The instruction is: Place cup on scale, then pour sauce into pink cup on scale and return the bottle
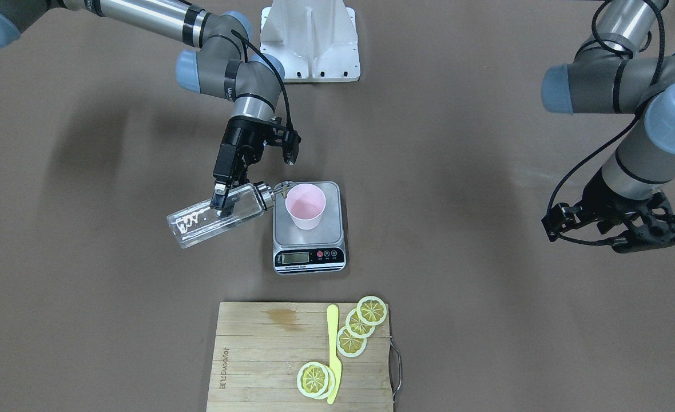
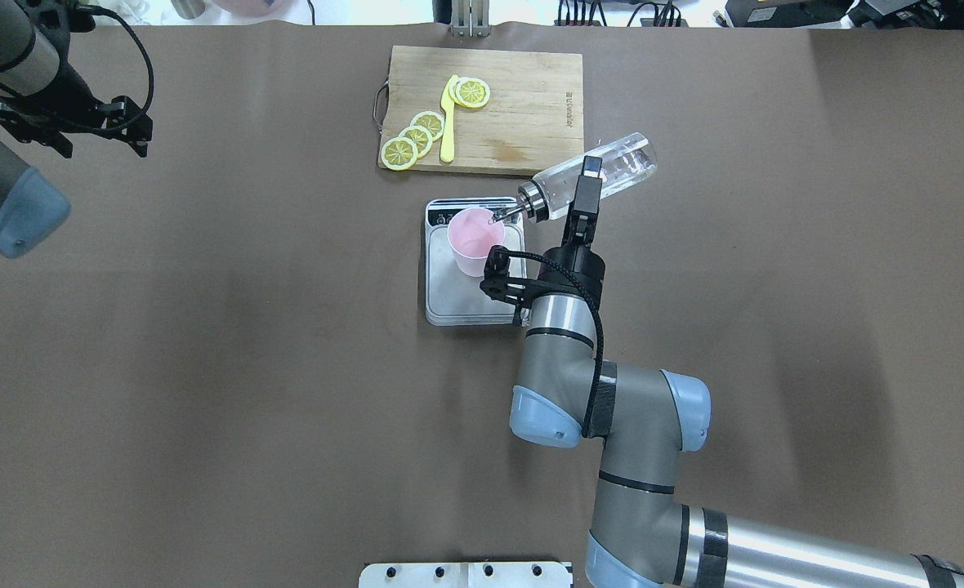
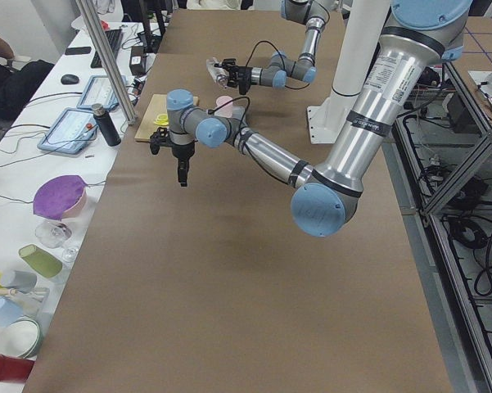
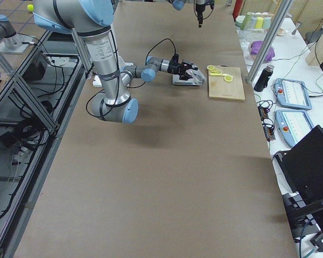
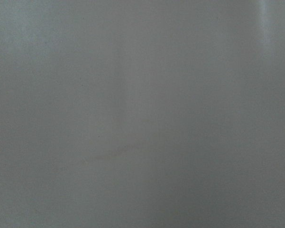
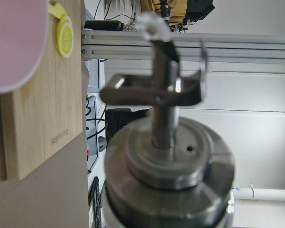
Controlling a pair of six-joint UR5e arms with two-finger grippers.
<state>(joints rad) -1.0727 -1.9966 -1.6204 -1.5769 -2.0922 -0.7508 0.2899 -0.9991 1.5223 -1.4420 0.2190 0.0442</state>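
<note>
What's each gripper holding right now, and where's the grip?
Right gripper clamps the bottle mid-body, spout over the cup. Left gripper holds nothing.

Bright even light; soft shadows; left wrist view featureless grey.

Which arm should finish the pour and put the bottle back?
Right. Its jaws are shut on the tilted bottle, whose spout sits at the rim of the cup on the scale. The left gripper hangs far off to the side.
</note>
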